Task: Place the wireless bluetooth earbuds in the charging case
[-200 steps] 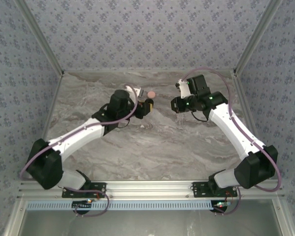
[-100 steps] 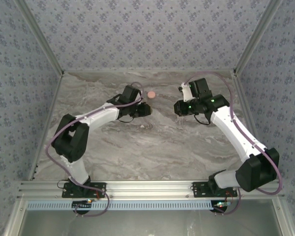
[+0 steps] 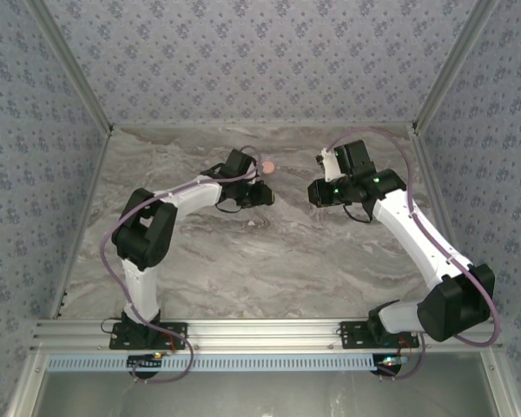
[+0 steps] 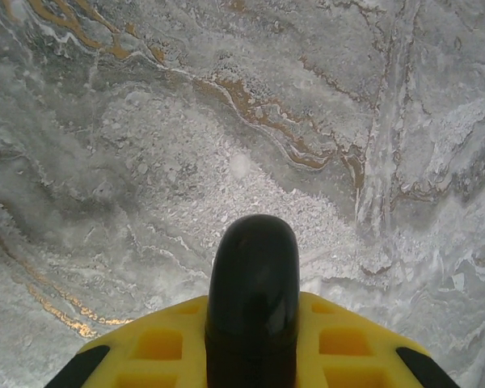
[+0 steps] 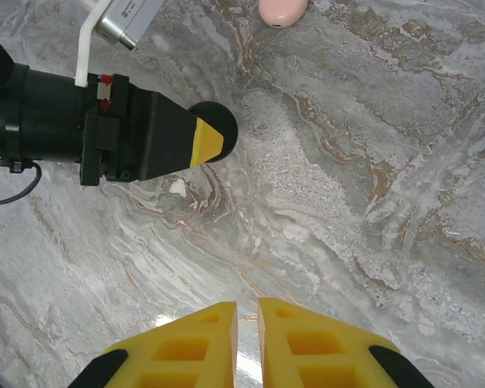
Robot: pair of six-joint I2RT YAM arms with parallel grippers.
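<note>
Since a second back: hiked the left elbow up and in, kept the left gripper (image 3: pixel 262 194) just in front of the pink disc (image 3: pixel 267 167), facing the right gripper (image 3: pixel 316 191). From up top, can't make out either set of jaws.

On the left wrist: clamped tight on the charging case (image 4: pixel 253 275), held edge-on to the camera (rounded rim poking past the yellow fingers (image 4: pixel 162 343)), long axis running straight ahead over the marble table (image 4: pixel 105 162).

On the right wrist: pinched almost together, just a sliver of gap, gripping nothing visible. Shows the case's round face at the left tip, aimed rightward.
</note>
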